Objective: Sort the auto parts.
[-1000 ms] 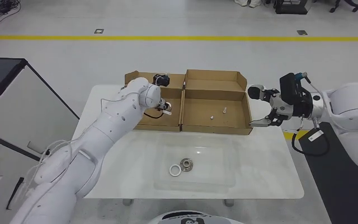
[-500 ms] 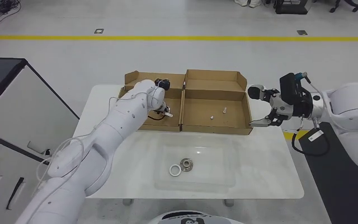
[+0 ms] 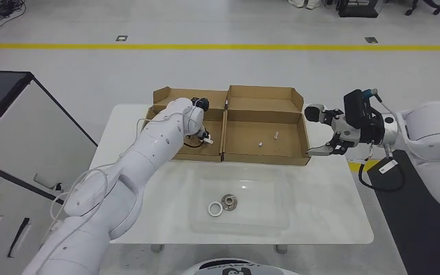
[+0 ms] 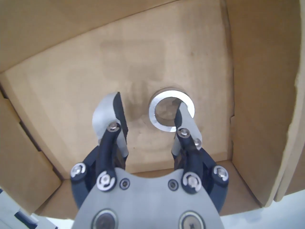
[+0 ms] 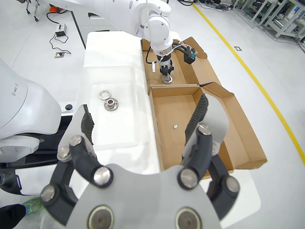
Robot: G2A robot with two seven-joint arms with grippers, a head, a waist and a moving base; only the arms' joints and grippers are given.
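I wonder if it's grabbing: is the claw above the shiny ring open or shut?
Open. The left gripper has its fingers apart above the ring lying flat in the cardboard box.

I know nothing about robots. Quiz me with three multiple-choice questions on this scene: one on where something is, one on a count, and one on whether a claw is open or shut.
1. Where does the metal ring below the left claw lie?
A. on the room's floor
B. on the bottom of a cardboard box
C. on the bare tabletop

2. How many parts lie in the clear tray?
A. two
B. four
C. none

3. How is the right claw?
A. shut on a screw
B. shut on a ring
C. open and empty

Answers:
1 B: brown cardboard lies under the ring, with box walls around it.
2 A: only a white ring and a flanged hub lie there.
3 C: its jaws stand wide apart with nothing between them.
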